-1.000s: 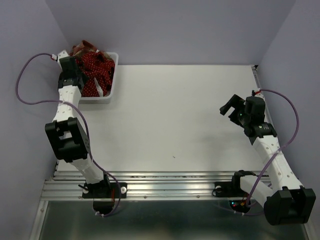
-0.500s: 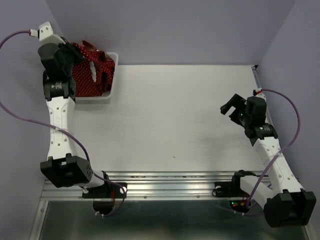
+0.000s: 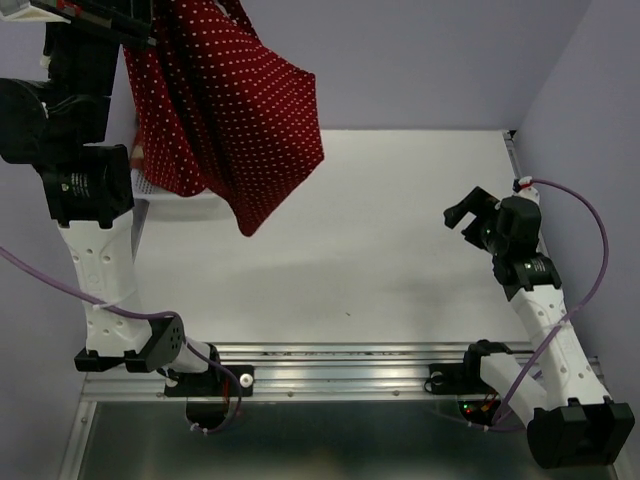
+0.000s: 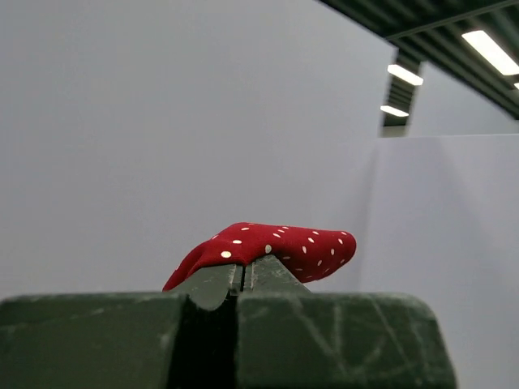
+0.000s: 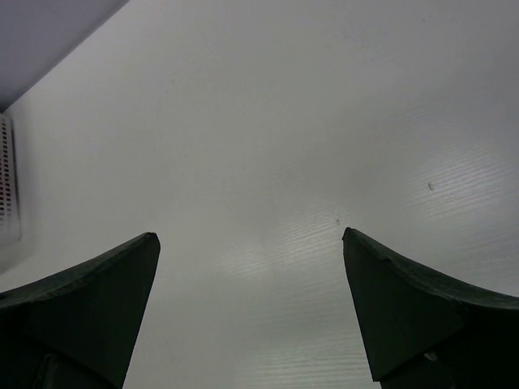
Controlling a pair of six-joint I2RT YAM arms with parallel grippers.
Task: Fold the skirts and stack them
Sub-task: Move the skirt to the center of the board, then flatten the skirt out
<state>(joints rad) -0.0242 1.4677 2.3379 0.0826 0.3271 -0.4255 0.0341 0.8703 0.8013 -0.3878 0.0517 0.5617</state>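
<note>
Lavender walls on three sides, white table (image 3: 400,230) below, most of it bare. Left gripper (image 3: 140,25) is high at the far-left corner, close under the overhead camera, fingers pressed together on a fold of the dark red polka-dot skirt (image 3: 230,120). In the left wrist view the jaws meet with no gap showing, and a small hump of dotted cloth (image 4: 276,247) bulges just above and beyond the fingertips (image 4: 219,284), so the bite looks shallow and near one edge. The rest of the garment hangs free below the grip, draped in loose folds with one corner pointing down toward the table's left half; whether that corner touches the surface I cannot tell. Any other skirts are hidden behind the hanging cloth and the arm. Right gripper (image 3: 470,212) hovers over the right side of the table, well apart from the cloth, jaws spread wide and holding nothing; its wrist view shows only bare tabletop between the fingers (image 5: 97,292). Judged step: carrying one skirt out to the open middle for laying flat. To do it well, bring it across slowly, lower the trailing corner first and drag it so the cloth spreads out; the right gripper could take a second corner. Risk: the thin pinch slipping.
</note>
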